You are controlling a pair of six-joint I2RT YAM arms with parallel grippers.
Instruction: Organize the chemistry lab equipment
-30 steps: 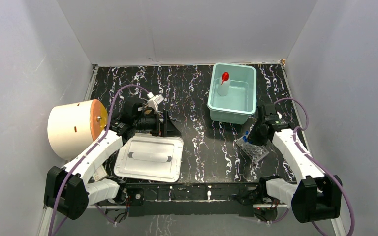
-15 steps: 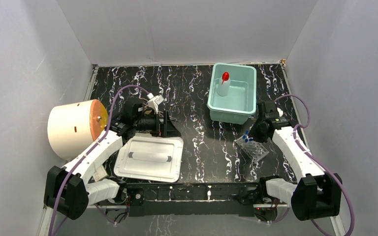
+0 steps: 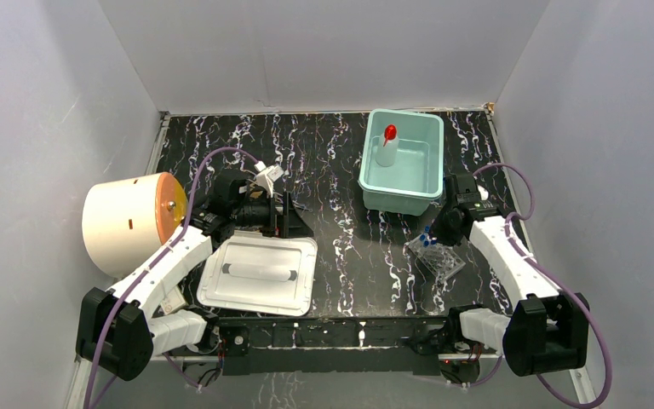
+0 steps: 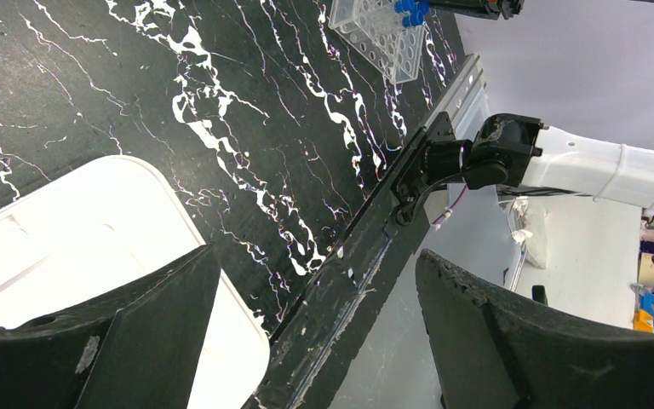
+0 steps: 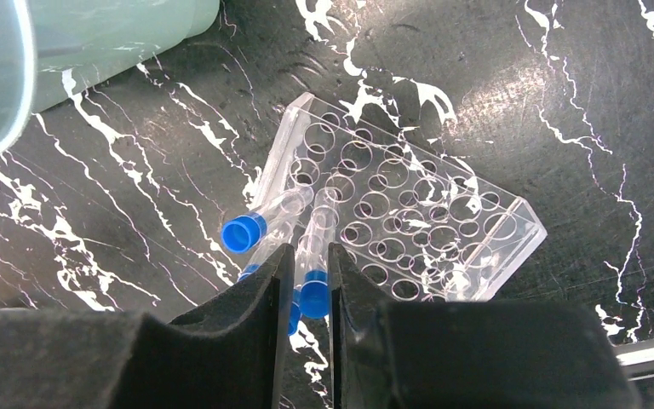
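While one blue-capped clear tube point(image 5: 317, 239) sits slanted in the clear tube rack point(image 5: 409, 221), its cap end lies between the fingers of the right gripper point(image 5: 306, 285), which is part open around it. A second tube point(image 5: 260, 223) leans in the rack just beside it. Step in hand, as judged: seating tubes in the rack. The next move calls for righting the tube over a hole without dragging the rack. The left gripper point(image 4: 311, 290), well apart from the rack, is spread wide and empty.
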